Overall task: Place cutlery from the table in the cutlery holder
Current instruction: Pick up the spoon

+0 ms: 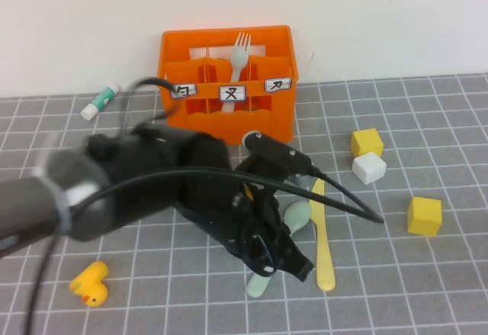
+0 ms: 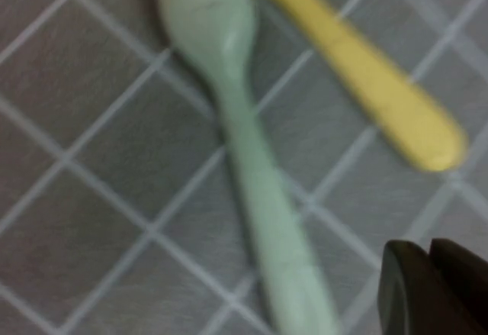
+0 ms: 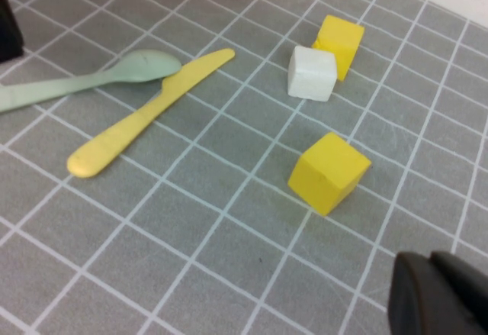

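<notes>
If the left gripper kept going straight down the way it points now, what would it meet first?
Most likely the mint-green spoon on the table: the left gripper hangs right above its handle. The right gripper is away beside the yellow cubes.

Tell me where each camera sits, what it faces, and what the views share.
High view: raised on the robot's side, angled down at the grey gridded table and bright orange plastic cutlery holder; left gripper over the mint-green plastic spoon.
Left wrist view: looks close down on the spoon and pale yellow plastic knife; a dark fingertip shows.
Right wrist view: right gripper high over the table.
All three share spoon and knife.
</notes>
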`<state>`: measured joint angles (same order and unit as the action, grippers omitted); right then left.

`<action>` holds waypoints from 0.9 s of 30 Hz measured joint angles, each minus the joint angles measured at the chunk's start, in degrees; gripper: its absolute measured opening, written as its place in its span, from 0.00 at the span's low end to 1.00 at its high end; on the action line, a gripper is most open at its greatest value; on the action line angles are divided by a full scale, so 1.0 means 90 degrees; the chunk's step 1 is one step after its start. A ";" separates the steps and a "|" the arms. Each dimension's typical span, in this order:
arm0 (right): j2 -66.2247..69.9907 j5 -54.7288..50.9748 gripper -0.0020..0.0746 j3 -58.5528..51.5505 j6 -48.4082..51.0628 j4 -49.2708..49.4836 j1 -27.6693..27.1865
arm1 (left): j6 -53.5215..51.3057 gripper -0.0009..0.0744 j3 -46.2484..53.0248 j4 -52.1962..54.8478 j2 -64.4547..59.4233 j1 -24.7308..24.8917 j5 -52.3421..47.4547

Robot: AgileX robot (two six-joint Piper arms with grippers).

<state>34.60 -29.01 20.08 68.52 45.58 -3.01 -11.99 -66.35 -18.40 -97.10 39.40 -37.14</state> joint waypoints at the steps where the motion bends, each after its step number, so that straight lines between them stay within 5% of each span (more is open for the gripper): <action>1: 0.0000 0.0000 0.02 0.0000 0.0000 0.0000 0.0000 | 0.0263 0.08 -0.0060 0.0222 -0.0103 0.0016 0.0003; 7: 0.0000 0.0000 0.02 0.0000 0.0000 0.0000 0.0000 | 0.0760 0.35 -0.0523 0.0803 -0.0737 0.0042 0.0047; 11: 0.0000 0.0000 0.02 0.0000 0.0000 0.0000 0.0000 | 0.0806 0.44 -0.0870 0.0920 -0.1090 0.0051 -0.0063; 23: 0.0000 0.0000 0.02 0.0000 0.0000 0.0000 0.0000 | 0.0854 0.46 -0.1163 0.1133 -0.1526 0.0051 -0.0395; 27: 0.0000 0.0000 0.02 0.0000 0.0000 0.0000 0.0000 | 0.0854 0.33 -0.1188 0.1206 -0.1539 0.0051 -0.0456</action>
<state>34.60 -29.01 20.08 68.52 45.58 -3.01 -4.31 -77.04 -7.54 -110.95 39.86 -41.25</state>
